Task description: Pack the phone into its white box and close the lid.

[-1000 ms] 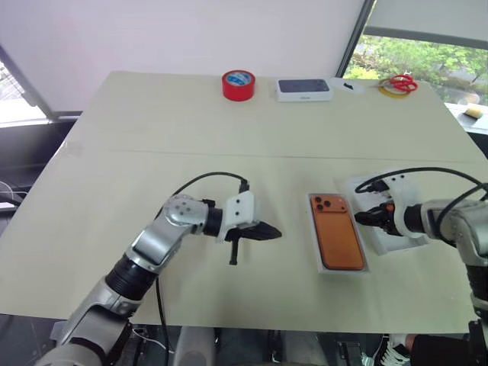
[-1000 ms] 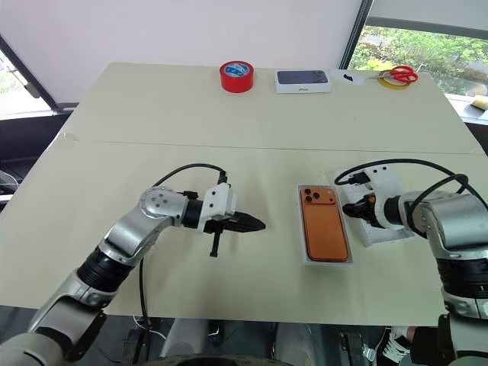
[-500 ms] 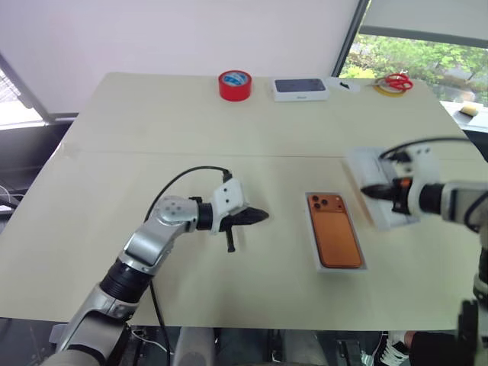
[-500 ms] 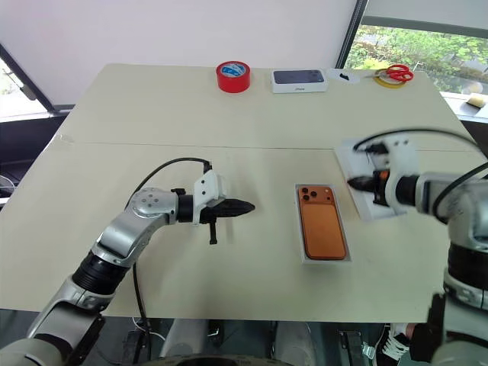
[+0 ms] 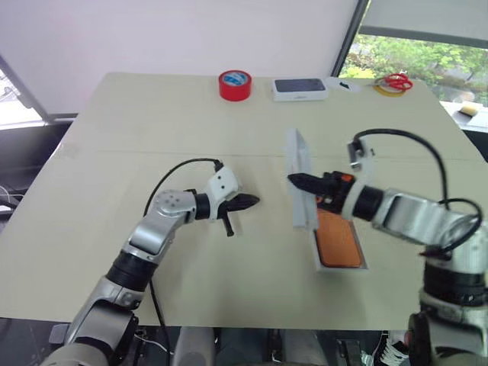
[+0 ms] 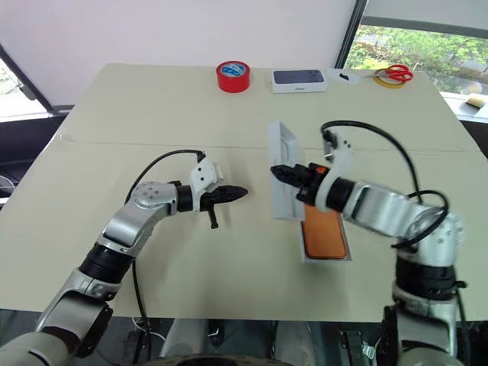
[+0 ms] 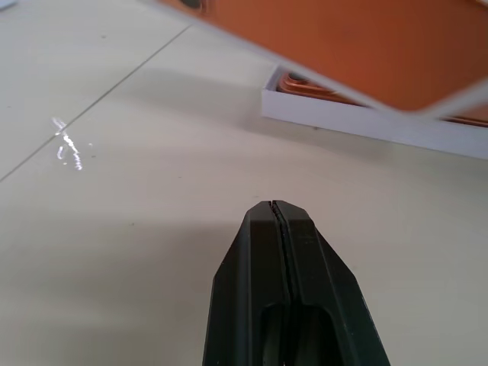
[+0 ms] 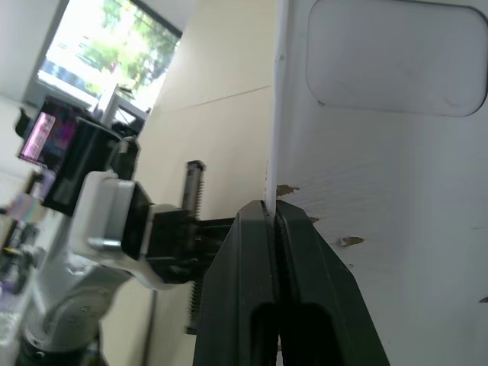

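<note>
A: Holding the lid (image 5: 299, 177) by one thin edge, the right gripper (image 5: 298, 181) has its two fingers pinched tight on the rim. The lid stands nearly upright above the table (image 5: 152, 130), just beside the phone (image 5: 337, 238).

B: And where is the phone?

A: It lies flat, back side up, inside the white box (image 5: 358, 264), near the front edge of the table. The lid hangs over the far end of the box and partly hides the corner with the lenses.

B: How do you think the lid will handle?

A: I judge it light and stiff, a thin card shell. But the rim is smooth, so with such a narrow pinch it can swing or slip. A hold nearer the middle of a long side seems safer to me.

B: The left gripper?

A: The left gripper (image 7: 276, 207) is fully closed on nothing and hovers over the table, near the lid but apart from it.
</note>
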Controlling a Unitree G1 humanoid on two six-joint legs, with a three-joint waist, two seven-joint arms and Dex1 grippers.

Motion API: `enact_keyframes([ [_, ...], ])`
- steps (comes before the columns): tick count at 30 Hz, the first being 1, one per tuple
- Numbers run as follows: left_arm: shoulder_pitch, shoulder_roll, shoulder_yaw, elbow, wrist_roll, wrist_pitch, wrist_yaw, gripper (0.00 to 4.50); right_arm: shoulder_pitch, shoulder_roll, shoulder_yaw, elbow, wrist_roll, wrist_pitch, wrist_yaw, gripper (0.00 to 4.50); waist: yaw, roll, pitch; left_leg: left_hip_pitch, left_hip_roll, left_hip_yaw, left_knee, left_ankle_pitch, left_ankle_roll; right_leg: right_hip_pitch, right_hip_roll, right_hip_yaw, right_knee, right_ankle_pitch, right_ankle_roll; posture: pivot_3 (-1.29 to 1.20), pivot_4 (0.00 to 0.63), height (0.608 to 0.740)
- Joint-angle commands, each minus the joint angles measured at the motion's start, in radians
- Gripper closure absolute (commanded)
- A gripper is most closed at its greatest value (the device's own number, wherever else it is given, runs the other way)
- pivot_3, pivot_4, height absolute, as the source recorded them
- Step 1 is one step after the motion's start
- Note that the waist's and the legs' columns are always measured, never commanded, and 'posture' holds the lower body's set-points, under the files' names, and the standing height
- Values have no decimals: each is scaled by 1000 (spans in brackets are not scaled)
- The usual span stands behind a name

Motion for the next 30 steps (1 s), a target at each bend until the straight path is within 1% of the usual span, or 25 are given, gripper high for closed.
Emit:
enact_keyframes([
  [1, -17, -3, 14, -11, 7, -27, -3, 4500, 42, 40, 65, -136, 37, -143, -93, 4459, -8, 0, 0, 0, 0, 0, 0, 0, 0, 0, 0, 0, 0, 0, 0, 0, 150, 730],
  [2, -19, -8, 11, -9, 10, -27, 0, 4500, 75, 32, 89, -159, 37, -159, -94, 4459, -9, 0, 0, 0, 0, -1, 0, 0, 0, 0, 0, 0, 0, 0, 0, 0, 150, 730],
  [5, -29, -25, 0, 3, 21, -28, 11, 4500, 168, -44, 129, -189, 37, -170, -44, 4459, -11, 0, 0, 0, -1, -2, 1, -1, 2, 1, 0, 0, 0, 0, 0, 0, 150, 730],
  [9, -50, -71, -37, 9, 43, -17, 23, 4500, 250, -204, 128, -167, 37, -127, 127, 4459, -13, 0, 0, 0, -1, -3, 1, -1, 2, 1, 0, 0, 0, 0, 0, 0, 150, 730],
  [10, -56, -87, -48, 4, 46, -8, 24, 4500, 249, -245, 130, -159, 37, -118, 157, 4207, -13, 0, 0, 0, 0, -3, 1, -1, 2, 1, 0, 0, 0, 0, 0, 0, 150, 730],
  [12, -61, -112, -69, -4, 48, 2, 21, 4500, 237, -316, 132, -143, 37, -103, 198, 3483, -13, 0, 0, 0, 0, -4, 1, -1, 2, 1, 0, 1, 0, 0, 0, 0, 150, 730],
  [14, -63, -137, -91, -16, 50, 9, 14, 4500, 197, -399, 116, -123, 37, -82, 253, 2491, -14, 0, 0, 0, 0, -4, 1, -1, 2, 1, 0, 1, 0, 0, 0, 0, 150, 730],
  [16, -69, -163, -109, -17, 45, 22, 10, 4500, 147, -461, 84, -107, 37, -75, 309, 1384, -14, 1, 0, 0, 0, -3, 1, -1, 2, 1, 0, 2, 0, 0, 0, 0, 150, 730],
  [17, -75, -180, -114, -13, 41, 26, 11, 4500, 116, -521, 63, -97, 37, -60, 330, 940, -14, 1, 0, 0, 0, -3, 1, -1, 2, 0, 0, 1, 0, 0, 0, 0, 150, 730],
  [20, -90, -221, -127, -1, 40, 37, 14, 4500, 75, -674, 9, -59, 27, -22, 369, 940, -7, 1, 0, 0, 0, -4, 2, -1, 2, 1, 0, 1, -1, 0, 0, 0, 150, 730],
  [22, -97, -238, -137, 7, 44, 37, 15, 4500, 80, -733, -15, -36, -12, -10, 397, 940, -9, 1, 0, 0, 0, -3, 2, -2, 3, 2, 0, 1, -2, 0, 0, 0, 150, 730],
  [25, -111, -276, -158, 34, 60, 31, 28, 4500, 116, -766, -68, 24, -139, -16, 429, 1844, -8, 1, 0, 0, -1, -3, 2, -2, 4, 3, 0, 1, -2, 0, 0, 0, 150, 730],
  [28, -141, -318, -188, 103, 110, 20, 64, 4500, 181, -796, -87, -11, -327, 0, 518, 3271, -5, 1, 0, 0, -1, -2, 2, -2, 4, 2, -1, 1, -2, 0, 1, 0, 150, 730],
  [29, -147, -328, -193, 119, 117, 19, 70, 4500, 199, -801, -86, -26, -382, 3, 541, 3910, -6, 1, 0, 0, -1, -2, 2, -2, 4, 2, -1, 1, -2, 0, 1, 0, 150, 730],
  [30, -148, -336, -194, 127, 118, 16, 68, 4500, 216, -803, -83, -44, -430, 3, 562, 4418, -7, 1, 0, 0, -1, -2, 2, -2, 3, 2, -1, 1, -2, 0, 1, 0, 150, 730],
])
